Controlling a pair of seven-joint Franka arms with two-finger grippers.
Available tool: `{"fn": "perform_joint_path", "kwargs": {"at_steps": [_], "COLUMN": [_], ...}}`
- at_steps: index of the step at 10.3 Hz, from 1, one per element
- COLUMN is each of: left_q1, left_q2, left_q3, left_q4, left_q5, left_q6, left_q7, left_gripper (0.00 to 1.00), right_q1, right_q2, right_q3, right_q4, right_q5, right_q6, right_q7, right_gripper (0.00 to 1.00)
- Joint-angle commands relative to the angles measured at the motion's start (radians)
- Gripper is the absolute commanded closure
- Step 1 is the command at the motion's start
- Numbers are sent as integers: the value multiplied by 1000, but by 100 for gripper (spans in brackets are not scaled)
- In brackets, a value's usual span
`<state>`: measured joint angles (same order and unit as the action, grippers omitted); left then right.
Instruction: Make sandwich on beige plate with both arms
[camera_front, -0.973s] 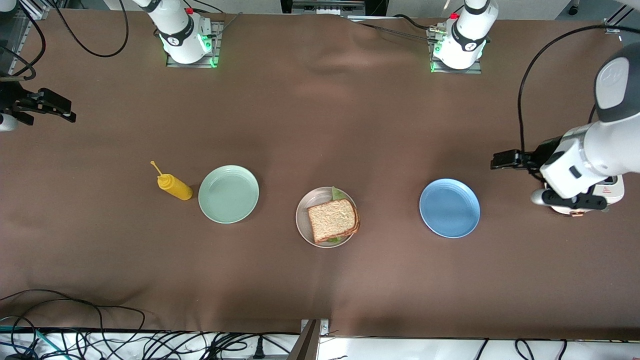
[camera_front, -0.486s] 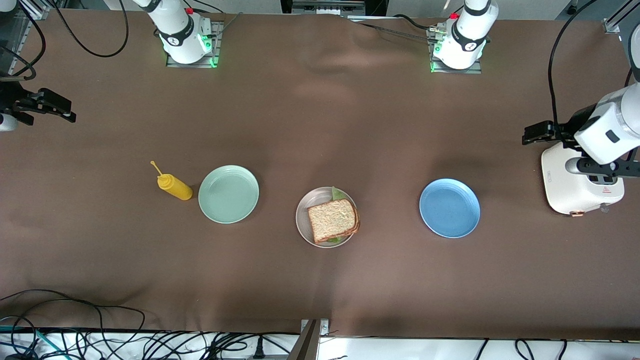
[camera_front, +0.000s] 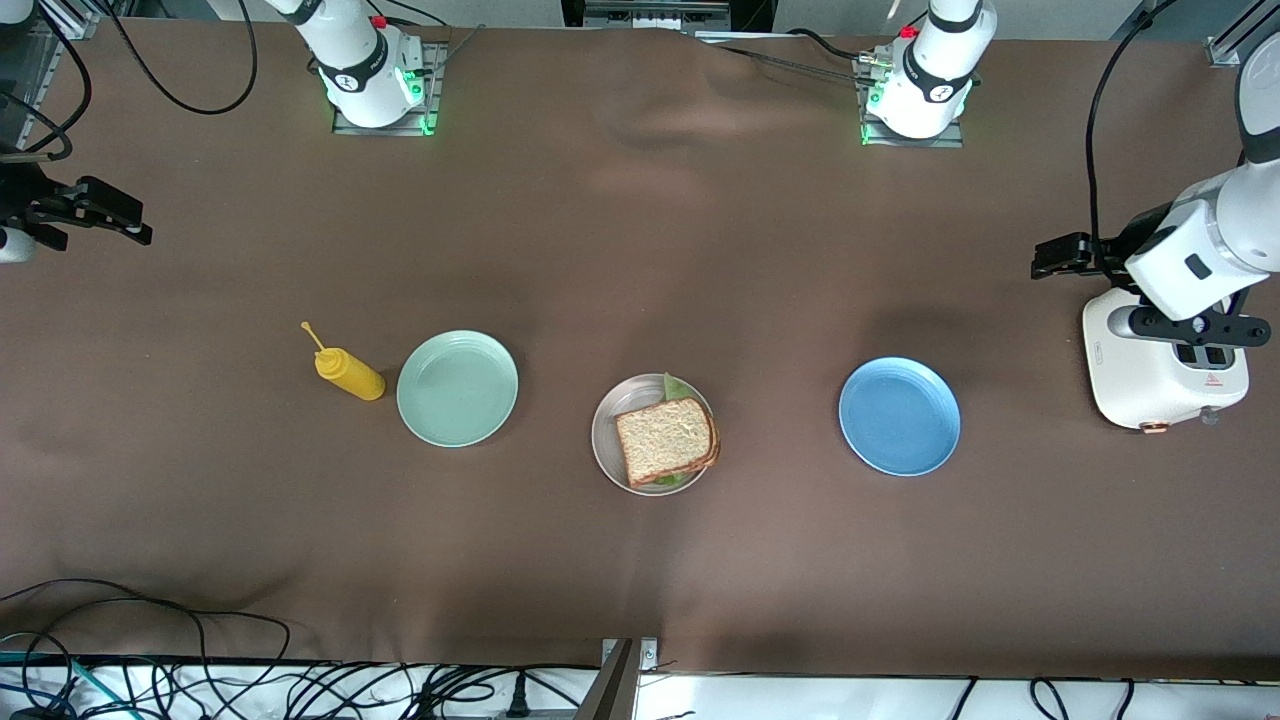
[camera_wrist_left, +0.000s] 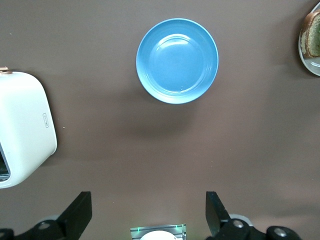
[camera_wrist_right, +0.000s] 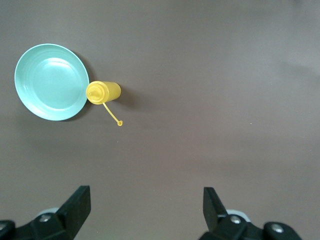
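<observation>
The sandwich (camera_front: 668, 441), two brown bread slices with green lettuce showing at the edges, lies on the beige plate (camera_front: 603, 437) in the middle of the table. Its edge (camera_wrist_left: 313, 39) and the plate's rim (camera_wrist_left: 309, 64) also show in the left wrist view. My left gripper (camera_front: 1052, 258) hangs open and empty over bare table at the left arm's end, beside the toaster; its fingers (camera_wrist_left: 78, 213) stand wide apart. My right gripper (camera_front: 122, 222) waits open and empty over the right arm's end of the table, fingers (camera_wrist_right: 77, 204) wide apart.
A blue plate (camera_front: 899, 416) (camera_wrist_left: 177, 60) sits toward the left arm's end, with a white toaster (camera_front: 1160, 375) (camera_wrist_left: 22, 127) past it. A mint-green plate (camera_front: 457, 388) (camera_wrist_right: 51, 81) and a yellow squeeze bottle (camera_front: 348, 372) (camera_wrist_right: 102, 92) stand toward the right arm's end. Cables lie along the front edge.
The left arm has drawn back from over the toaster toward the bases' side, uncovering the toaster. The right arm has not moved, and the sandwich and plates stay put.
</observation>
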<state>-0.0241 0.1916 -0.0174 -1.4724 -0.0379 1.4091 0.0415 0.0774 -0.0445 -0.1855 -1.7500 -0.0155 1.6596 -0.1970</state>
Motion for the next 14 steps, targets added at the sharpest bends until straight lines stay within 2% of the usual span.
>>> {"fn": "perform_joint_path", "kwargs": {"at_steps": [1, 14], "left_q1": [0, 0], "left_q2": [-20, -15], "left_q3": [-15, -29], "left_q4": [-17, -14], "left_q5": [36, 36], "left_q6": [-4, -12], "left_q7": [6, 4], "left_gripper": [0, 0], "right_q1": [-1, 1], "right_q2": [2, 3], "right_q3": [3, 5], "right_q4": [18, 18], "right_q5": [-18, -21], "right_q6": [-18, -20], "right_q7": [10, 10], "right_gripper": [0, 0]}}
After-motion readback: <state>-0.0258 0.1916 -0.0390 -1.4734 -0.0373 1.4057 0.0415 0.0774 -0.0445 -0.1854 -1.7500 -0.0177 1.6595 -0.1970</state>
